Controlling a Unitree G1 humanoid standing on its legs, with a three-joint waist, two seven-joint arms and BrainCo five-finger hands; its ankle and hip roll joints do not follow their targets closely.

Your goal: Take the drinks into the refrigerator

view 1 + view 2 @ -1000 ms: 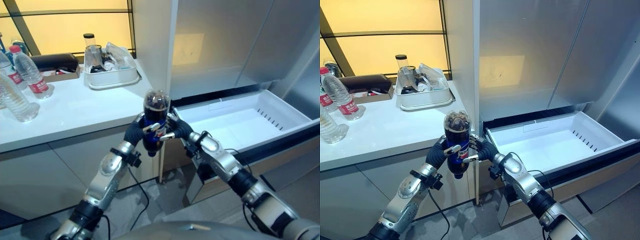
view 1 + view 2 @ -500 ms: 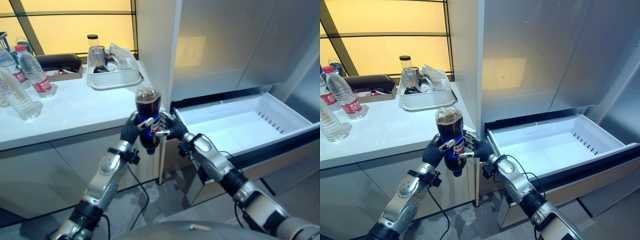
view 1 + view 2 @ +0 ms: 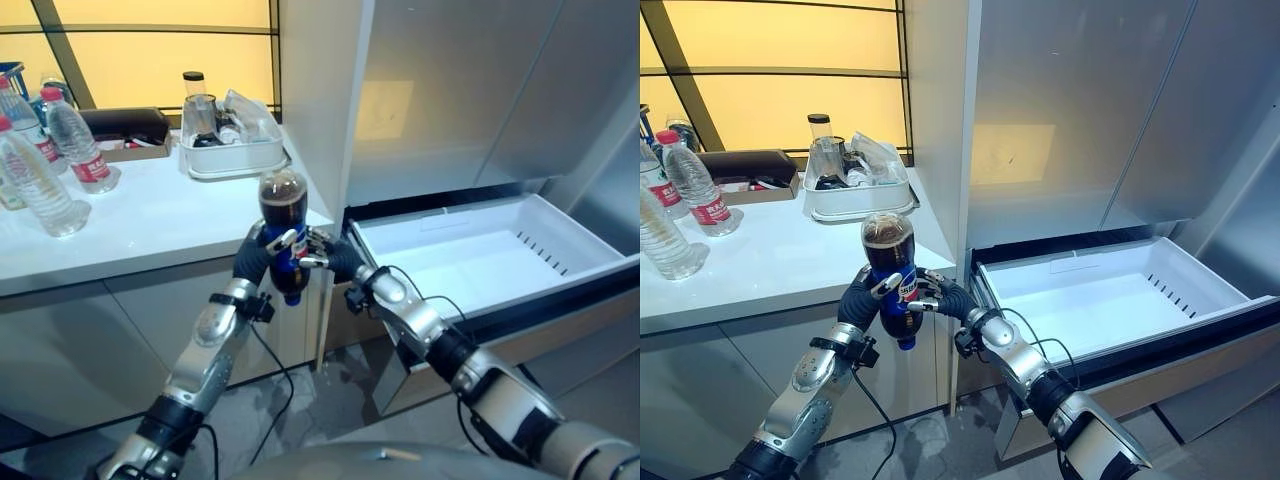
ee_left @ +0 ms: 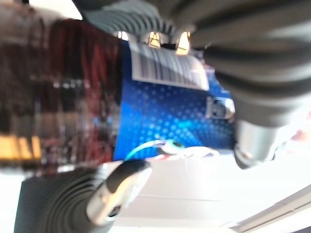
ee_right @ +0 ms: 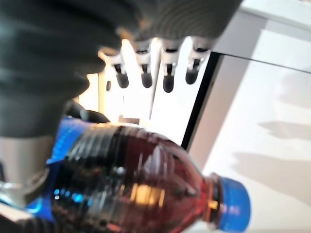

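A cola bottle with a blue label hangs cap down in front of the counter's edge, left of the open fridge drawer. My left hand is curled round its label from the left; its thumb and fingers press the label in the left wrist view. From the right, my right hand meets the bottle, with its fingers held straight over the dark body and the blue cap beyond. The white drawer holds nothing.
Several water bottles stand at the left of the white counter. A white tub of kitchenware and a black case sit at the back. The shut grey fridge doors rise above the drawer.
Both hands and the bottle have moved left and away from me, nearer the counter's edge. The view has shifted slightly. The left hand's hold is unchanged.
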